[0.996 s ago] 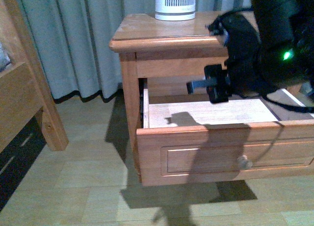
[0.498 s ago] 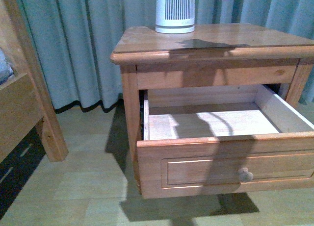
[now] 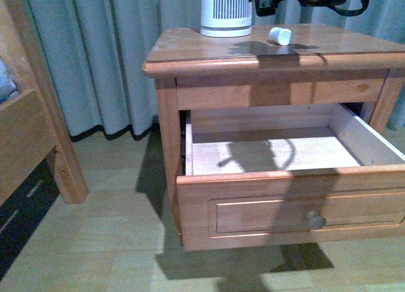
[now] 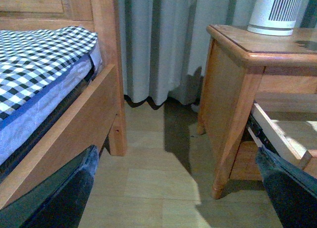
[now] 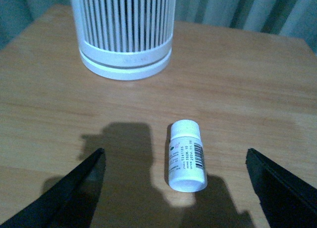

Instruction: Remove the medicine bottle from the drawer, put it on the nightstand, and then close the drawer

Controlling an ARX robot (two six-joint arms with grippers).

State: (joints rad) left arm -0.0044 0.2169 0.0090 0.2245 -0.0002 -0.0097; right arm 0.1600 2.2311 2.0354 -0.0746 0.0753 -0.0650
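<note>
Left gripper: jaws wide apart, holding nothing, bed at frame left. Front view: one nightstand; one ribbed white device at top centre; one medicine bottle on its side just right of it; one drawer pulled open, lower right. Right gripper: jaws spread, the bottle between them, untouched. Half a second earlier, no bottle lay on the top.

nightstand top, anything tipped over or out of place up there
The tiny white plastic medicine bottle lies on its side on the honey-brown wooden nightstand, near the tall white ribbed cylinder, rather than standing upright. Nothing spilled; its cap looks on.
</note>
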